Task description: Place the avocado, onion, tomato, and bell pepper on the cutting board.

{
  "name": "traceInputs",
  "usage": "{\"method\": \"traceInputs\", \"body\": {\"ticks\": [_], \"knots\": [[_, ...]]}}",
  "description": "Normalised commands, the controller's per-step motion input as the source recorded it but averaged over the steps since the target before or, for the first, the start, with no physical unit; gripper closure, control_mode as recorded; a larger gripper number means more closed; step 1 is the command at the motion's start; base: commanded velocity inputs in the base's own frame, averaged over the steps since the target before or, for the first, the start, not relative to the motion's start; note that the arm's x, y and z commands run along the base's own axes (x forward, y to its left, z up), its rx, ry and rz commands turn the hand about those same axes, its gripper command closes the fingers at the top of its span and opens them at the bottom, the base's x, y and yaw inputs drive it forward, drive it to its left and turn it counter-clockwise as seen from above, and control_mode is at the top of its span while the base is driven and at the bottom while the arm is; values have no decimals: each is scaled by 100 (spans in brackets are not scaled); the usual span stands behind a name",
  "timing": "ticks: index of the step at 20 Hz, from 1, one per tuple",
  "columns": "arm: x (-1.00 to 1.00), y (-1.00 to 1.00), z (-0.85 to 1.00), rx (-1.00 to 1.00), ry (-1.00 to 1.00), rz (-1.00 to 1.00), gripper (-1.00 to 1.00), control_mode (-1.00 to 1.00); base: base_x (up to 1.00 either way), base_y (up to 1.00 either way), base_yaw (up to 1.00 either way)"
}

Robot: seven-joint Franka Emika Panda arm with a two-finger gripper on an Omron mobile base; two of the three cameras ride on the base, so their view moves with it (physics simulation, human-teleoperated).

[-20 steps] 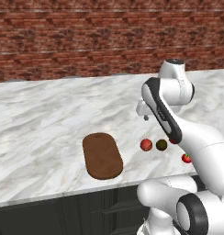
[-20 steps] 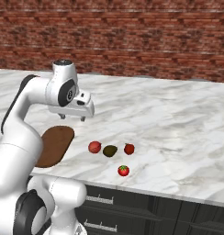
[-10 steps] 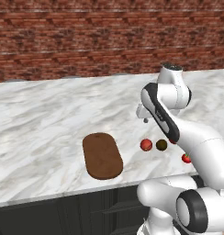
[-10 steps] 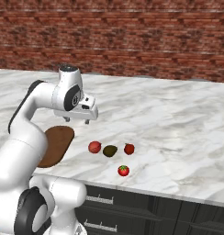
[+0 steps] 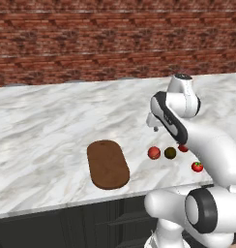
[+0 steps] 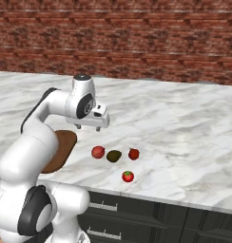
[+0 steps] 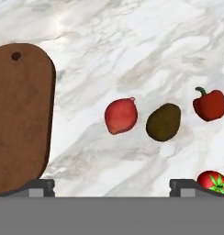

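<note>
Hand view shows the gripper (image 7: 112,186) wide open and empty above the onion (image 7: 120,115); next, descend and grasp it for the cutting board (image 7: 19,114)

End effector (image 6: 89,127) has swung right, nearer the onion (image 6: 98,152).

The claw (image 6: 88,127) hangs open above the counter (image 6: 175,123), with onion (image 6: 98,152), avocado (image 6: 113,155), bell pepper (image 6: 133,154) in a row.

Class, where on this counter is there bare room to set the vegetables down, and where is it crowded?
The whole cutting board top is bare. Bare marble lies between board and onion. Crowded: onion, avocado, bell pepper in a tight row, tomato nearer the counter's front edge.
</note>
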Motion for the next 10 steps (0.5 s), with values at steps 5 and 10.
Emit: {"method": "traceInputs", "body": {"ticks": [5, 10], "knots": [[17, 0, -19, 0, 0, 0, -100, -100, 0, 0, 0], [14, 0, -30, 0, 0, 0, -100, -100, 0, 0, 0]]}}
